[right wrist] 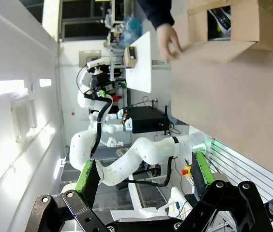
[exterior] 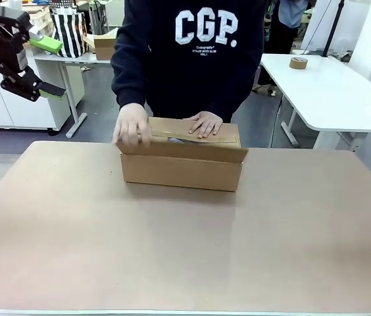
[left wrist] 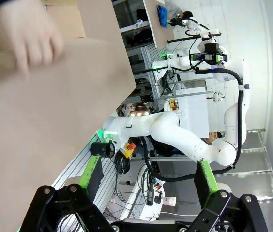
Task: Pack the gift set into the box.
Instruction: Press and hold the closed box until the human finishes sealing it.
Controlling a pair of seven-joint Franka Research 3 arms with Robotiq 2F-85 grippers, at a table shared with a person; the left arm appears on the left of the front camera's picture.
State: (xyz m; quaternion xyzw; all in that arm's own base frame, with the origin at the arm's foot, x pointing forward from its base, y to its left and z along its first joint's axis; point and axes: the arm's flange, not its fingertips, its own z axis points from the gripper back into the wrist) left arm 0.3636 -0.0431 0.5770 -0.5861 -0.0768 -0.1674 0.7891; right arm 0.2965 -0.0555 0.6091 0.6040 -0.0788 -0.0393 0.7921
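Left claw (exterior: 49, 68) hangs high, jaws spread wide, nothing in it. Right claw (right wrist: 145, 166) is just as open and empty. Well below the left claw, off to its right, the box (exterior: 182, 172) sits on the table (exterior: 172, 257), with a person's hand (exterior: 131, 125) pressing its top flap. It looks like light corrugated card with stiff walls and floppy flaps, so pinch a wall rim.

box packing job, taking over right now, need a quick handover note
Left gripper: open, empty, raised beyond the left side of the table.
Right gripper: open, empty, well clear of the box.
Box: on the table's far middle. The person's hands rest on its top flaps, which are not fully shut.
Done: an item shows inside; I cannot tell if it is the whole gift set.
Left: confirm the contents, close the flaps.
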